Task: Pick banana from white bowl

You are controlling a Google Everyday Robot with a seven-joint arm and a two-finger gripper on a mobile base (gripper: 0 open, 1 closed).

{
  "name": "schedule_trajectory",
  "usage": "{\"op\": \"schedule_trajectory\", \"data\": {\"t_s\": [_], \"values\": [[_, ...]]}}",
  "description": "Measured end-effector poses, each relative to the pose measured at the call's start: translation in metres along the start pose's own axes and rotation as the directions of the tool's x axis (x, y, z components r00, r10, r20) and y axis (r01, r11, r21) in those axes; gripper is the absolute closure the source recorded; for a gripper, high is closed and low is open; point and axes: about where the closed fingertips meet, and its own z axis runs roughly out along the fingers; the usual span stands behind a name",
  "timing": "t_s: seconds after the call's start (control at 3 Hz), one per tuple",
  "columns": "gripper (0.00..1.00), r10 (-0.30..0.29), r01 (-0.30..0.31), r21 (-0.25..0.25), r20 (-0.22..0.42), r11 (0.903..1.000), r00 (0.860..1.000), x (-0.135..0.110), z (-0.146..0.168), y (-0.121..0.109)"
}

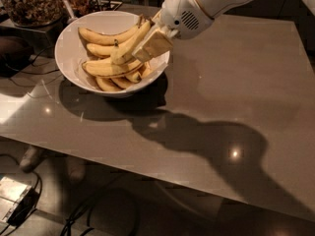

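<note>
The white bowl [66, 58] stands at the back left of the grey table and holds several yellow bananas [106, 68]. My gripper [145, 49] is over the bowl's right side, reaching in from the upper right. Its cream fingers [156, 42] are shut on one loose banana [127, 45]. That banana is tilted up, its dark tip near the gripper's wrist and its lower end just above the other bananas.
A dark glass jar of brown bits [29, 4] stands behind the bowl at the far left. The grey table [221, 92] stretches right and forward of the bowl. Its front edge runs across the lower part of the view, with cables [88, 210] on the floor below.
</note>
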Motion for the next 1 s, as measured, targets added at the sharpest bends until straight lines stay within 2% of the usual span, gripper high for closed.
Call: {"op": "schedule_trajectory", "data": {"t_s": [0.33,0.67,1.0], "values": [[1.0,-0.022,0.023,-0.014,0.064,0.9996,0.998,0.001,-0.013,0.008],[1.0,-0.055,0.06,-0.018,0.207,0.9981,0.977,0.005,-0.032,0.018],[1.0,-0.085,0.086,0.009,0.247,0.9963,0.965,0.008,-0.051,0.023]]}}
